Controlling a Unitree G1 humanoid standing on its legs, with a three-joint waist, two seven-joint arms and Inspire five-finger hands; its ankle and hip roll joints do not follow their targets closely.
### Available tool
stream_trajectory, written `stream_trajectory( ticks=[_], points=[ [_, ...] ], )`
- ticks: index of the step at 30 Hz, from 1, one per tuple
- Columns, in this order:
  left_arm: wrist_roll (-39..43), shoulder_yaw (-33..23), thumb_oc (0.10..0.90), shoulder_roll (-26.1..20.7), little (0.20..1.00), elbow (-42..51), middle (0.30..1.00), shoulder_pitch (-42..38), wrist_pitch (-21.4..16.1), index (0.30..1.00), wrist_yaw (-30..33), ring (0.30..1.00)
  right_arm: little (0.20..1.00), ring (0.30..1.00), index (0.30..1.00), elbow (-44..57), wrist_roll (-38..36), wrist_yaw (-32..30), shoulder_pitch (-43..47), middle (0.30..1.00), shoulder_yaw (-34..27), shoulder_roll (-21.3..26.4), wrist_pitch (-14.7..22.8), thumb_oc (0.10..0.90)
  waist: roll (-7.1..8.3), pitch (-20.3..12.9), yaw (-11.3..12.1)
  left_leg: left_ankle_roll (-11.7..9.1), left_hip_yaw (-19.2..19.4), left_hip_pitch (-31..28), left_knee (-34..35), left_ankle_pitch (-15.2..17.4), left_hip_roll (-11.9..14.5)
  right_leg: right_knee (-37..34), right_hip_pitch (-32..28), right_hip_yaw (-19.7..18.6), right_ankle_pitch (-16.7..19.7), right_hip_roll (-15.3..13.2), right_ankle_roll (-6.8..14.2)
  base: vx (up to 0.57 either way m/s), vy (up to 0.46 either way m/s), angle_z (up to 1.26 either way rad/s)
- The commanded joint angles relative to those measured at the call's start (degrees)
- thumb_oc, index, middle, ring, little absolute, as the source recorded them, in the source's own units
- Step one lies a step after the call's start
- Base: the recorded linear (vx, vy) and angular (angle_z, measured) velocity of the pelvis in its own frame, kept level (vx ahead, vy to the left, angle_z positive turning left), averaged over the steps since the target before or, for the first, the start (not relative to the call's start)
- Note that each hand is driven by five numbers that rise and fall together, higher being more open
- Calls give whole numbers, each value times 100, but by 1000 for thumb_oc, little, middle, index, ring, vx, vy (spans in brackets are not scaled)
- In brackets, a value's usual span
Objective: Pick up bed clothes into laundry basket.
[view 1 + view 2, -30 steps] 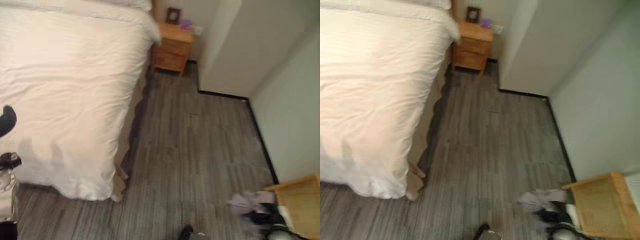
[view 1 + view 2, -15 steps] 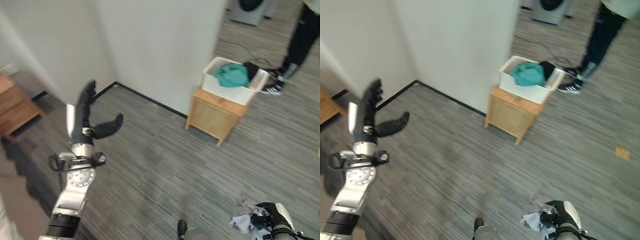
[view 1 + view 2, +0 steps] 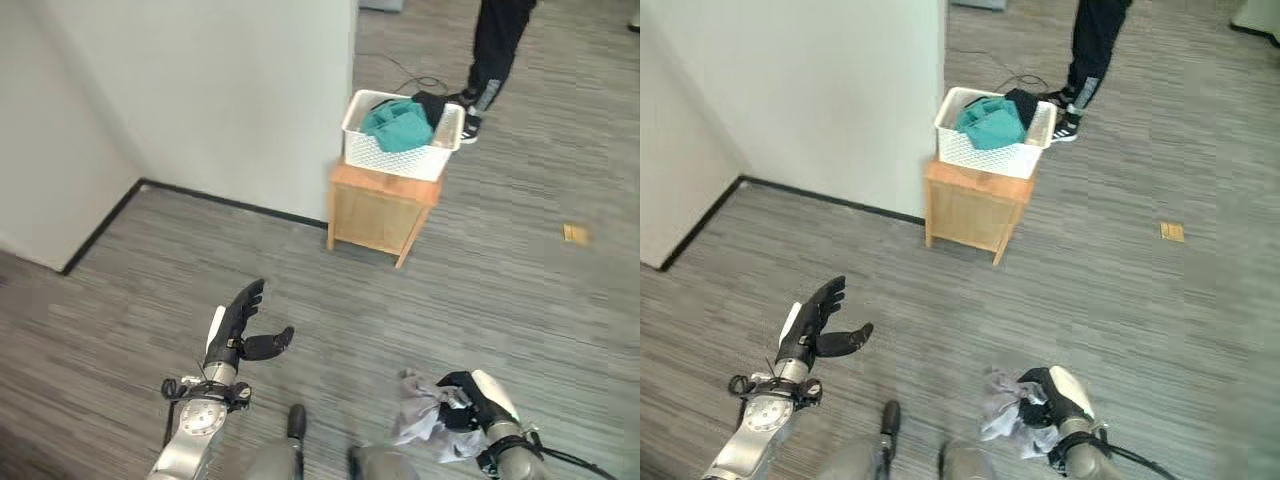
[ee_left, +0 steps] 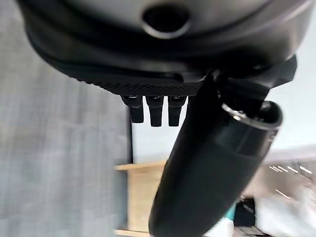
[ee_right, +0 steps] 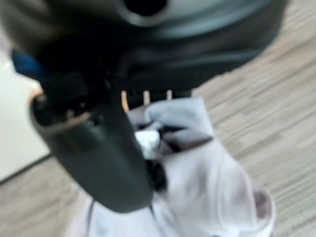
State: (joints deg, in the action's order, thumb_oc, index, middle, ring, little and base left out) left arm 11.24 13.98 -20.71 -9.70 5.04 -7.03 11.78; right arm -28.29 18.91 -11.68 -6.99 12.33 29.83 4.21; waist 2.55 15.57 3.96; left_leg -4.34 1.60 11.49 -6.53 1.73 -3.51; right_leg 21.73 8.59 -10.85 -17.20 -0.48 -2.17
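Right wrist view shows the right hand (image 5: 98,148) closed around a bunch of pale grey-lilac cloth (image 5: 197,168), soft and wrinkled, which hangs loose under the fingers. In the left eye view this hand sits in the lower right of the frame, and the cloth droops beside it over the grey striped floor (image 3: 520,300). The left hand (image 3: 240,325) is in the lower centre-left, fingers straight and spread, holding nothing.

The white laundry basket (image 3: 400,150), a rigid box with perforated walls, stands in the upper centre on a small wooden cabinet (image 3: 380,210). It already holds a teal garment (image 3: 398,118) and something dark.

Risks, as a judgement: the hanging part may slip out or drag on the floor, because the grip catches only part of the bundle. A person (image 3: 495,50) stands just behind the basket, so a wide swing could come close to their legs.
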Motion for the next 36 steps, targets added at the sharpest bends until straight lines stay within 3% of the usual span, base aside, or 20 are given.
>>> stream_trajectory(
  ticks=[1,2,3,4,5,7,8,10,11,14,16,17,18,19,21,23,24,29,32,36],
  points=[
    [-64,-106,800,-8,900,635,900,-695,-440,900,4,900,300,300,300,863,461,-406,524,300,-481,908,96,400,-65,-95,-225,593,-27,-555,672,-305,130,713,-929,706,1028,-106,1267,353,-50,-71],
    [-64,-107,800,-5,900,635,900,-700,-440,900,4,900,300,300,300,867,462,-404,526,300,-483,911,93,400,-85,-104,-214,587,-19,-536,680,-323,155,712,-901,696,1053,-82,1263,345,19,-52],
    [-176,-138,800,-66,900,561,900,-743,-390,900,96,900,300,300,300,1416,571,-459,624,300,-636,1038,126,400,-183,-46,-386,664,198,-1070,901,-143,270,1740,-364,1005,1352,-228,1481,227,20,-41],
    [-177,-138,800,-62,900,559,900,-749,-391,900,96,900,300,300,300,1426,572,-455,621,300,-642,1041,121,400,-202,-55,-373,659,208,-1050,906,-158,292,1735,-337,999,1378,-206,1476,472,27,-50],
    [-209,-219,800,-90,900,561,900,-770,-378,900,137,900,300,300,300,1771,638,-468,675,300,-758,1022,149,400,-314,-21,-476,633,475,-1412,1042,8,423,1918,92,1563,1265,-636,1431,219,4,-47],
    [-182,-249,800,-88,900,591,900,-757,-398,900,134,900,300,300,300,1950,672,-471,696,300,-826,1026,150,400,-379,6,-522,593,580,-1542,1050,93,495,1721,265,1842,1137,-823,1329,270,-36,-75],
    [-75,-262,800,-83,900,588,900,-749,-407,900,112,900,300,300,300,2083,696,-476,766,300,-849,1068,157,400,-445,23,-567,532,645,-1673,1072,169,578,1407,435,2072,1033,-873,1192,447,-177,-77],
    [-26,-205,800,-56,900,566,900,-729,-440,900,29,900,300,300,300,2403,712,-553,1046,300,-899,1242,153,400,-466,24,-697,422,751,-2063,1127,450,609,-216,638,2220,1102,-626,953,651,-411,-77],
    [-47,-188,800,-31,900,518,900,-774,-463,900,-45,900,300,300,300,2674,838,-653,1317,300,-965,1475,102,400,-434,-40,-798,199,715,-2384,1153,721,661,-1977,659,2200,1598,-542,1042,591,-448,-66],
    [-26,-183,800,19,900,554,900,-771,-503,900,-149,900,300,300,300,2949,939,-595,1390,300,-1068,1755,119,400,-426,-165,-808,112,692,-2488,1073,895,759,-2461,389,2177,1809,-524,1031,484,-381,27],
    [181,-109,800,218,900,525,900,-744,-486,900,-72,900,300,300,300,3213,881,-642,1589,300,-1121,2172,232,400,-534,-255,-806,-105,654,-2160,-187,364,1147,-2328,38,2111,1758,-379,740,360,-371,56],
    [181,-112,800,221,900,524,900,-749,-485,900,-72,900,300,300,300,3212,878,-642,1595,300,-1121,2176,232,400,-523,-263,-821,-108,636,-2124,-202,347,1135,-2338,55,2121,1778,-394,732,261,-343,21],
    [266,-46,800,263,900,578,900,-702,-458,900,-86,900,300,300,300,3302,799,-683,1783,300,-1126,2472,277,400,-519,-216,-711,-172,448,-1642,-1536,-366,1290,-2489,-361,2208,1613,-299,480,154,-242,7],
    [265,-48,800,264,900,581,900,-707,-455,900,-86,900,300,300,300,3302,795,-682,1788,300,-1128,2475,277,400,-509,-218,-733,-174,420,-1599,-1564,-380,1278,-2503,-352,2227,1634,-314,473,277,-372,2],
    [257,-69,800,300,900,761,900,-582,-477,900,-73,900,300,300,300,3559,603,-690,2076,300,-1142,2854,385,400,-339,-78,-492,-163,602,-927,-3281,-576,1417,-2672,-920,2336,1372,-355,267,329,-343,11],
    [292,-99,800,321,900,796,900,-574,-488,900,-35,900,300,300,300,3617,561,-692,2196,300,-1136,3020,393,400,-320,-34,-428,-168,846,-735,-3376,-519,1563,-2673,-1057,2427,1282,-422,286,277,-199,5],
    [304,-108,800,391,900,811,900,-546,-497,900,-32,900,300,300,300,3543,452,-705,2375,300,-1103,3218,364,400,-330,17,-353,-245,1318,-435,-3089,-441,1833,-2673,-1265,2578,1135,-535,341,239,-117,-1],
    [252,-148,800,449,900,797,900,-371,-531,900,-148,900,300,300,300,3595,329,-782,2316,300,-1400,3489,366,400,-383,-44,-290,-387,2160,-341,-1584,-273,1602,-2673,-1739,2865,853,-605,486,240,-34,29],
    [196,-144,800,397,900,712,900,-313,-473,900,-246,900,300,300,300,3650,262,-883,2195,300,-1833,3778,345,400,-382,-304,-473,-258,3452,-735,-518,-338,1714,-2663,-2051,3413,767,-607,518,219,-7,41],
    [133,-233,800,308,900,744,900,-14,-432,900,-317,900,300,300,300,3593,245,-855,2308,300,-1936,4000,312,400,-348,-589,-403,-74,3095,-972,215,-282,1200,-2594,-2226,3587,872,-708,664,270,109,31]
  ],
)
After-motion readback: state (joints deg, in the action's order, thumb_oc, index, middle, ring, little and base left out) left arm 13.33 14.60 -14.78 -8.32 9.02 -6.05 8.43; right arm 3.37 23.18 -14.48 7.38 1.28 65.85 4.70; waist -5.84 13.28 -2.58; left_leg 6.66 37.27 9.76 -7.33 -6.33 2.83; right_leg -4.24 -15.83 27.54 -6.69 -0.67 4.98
